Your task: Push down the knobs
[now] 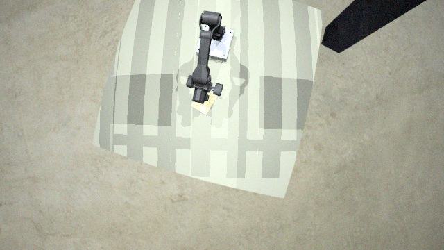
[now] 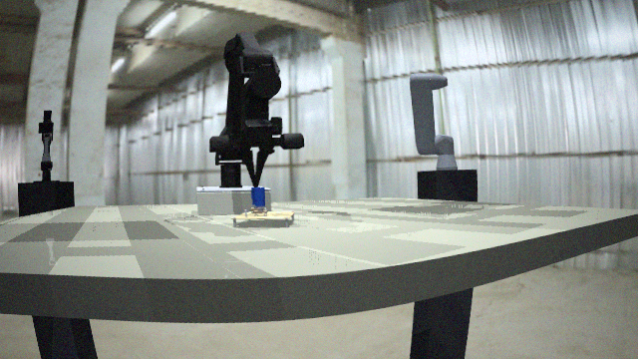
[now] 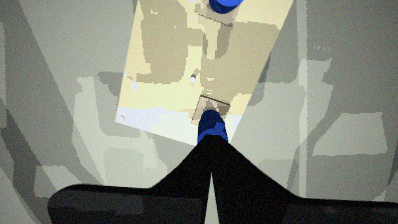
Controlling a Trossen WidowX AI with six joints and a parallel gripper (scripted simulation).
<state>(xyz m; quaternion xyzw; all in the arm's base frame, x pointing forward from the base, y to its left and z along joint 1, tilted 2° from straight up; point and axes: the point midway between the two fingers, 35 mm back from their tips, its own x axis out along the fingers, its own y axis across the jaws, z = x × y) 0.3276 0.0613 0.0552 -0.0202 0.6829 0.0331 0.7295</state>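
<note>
The circuit board is yellowish and stands on short legs. A near blue knob stands upright over its potentiometer. A far blue knob is cut off by the wrist view's top edge, over its own potentiometer. In the exterior view only one blue shape shows, so the knobs cannot be told apart there. My gripper is shut and empty, its tips down at the near knob's top. Whether either knob sits against its potentiometer cannot be told.
The arm's white base plate is behind the board, also seen as a pale block. A small post stands on the board between the potentiometers. Shadows cross the striped table. Two other arms stand in the background.
</note>
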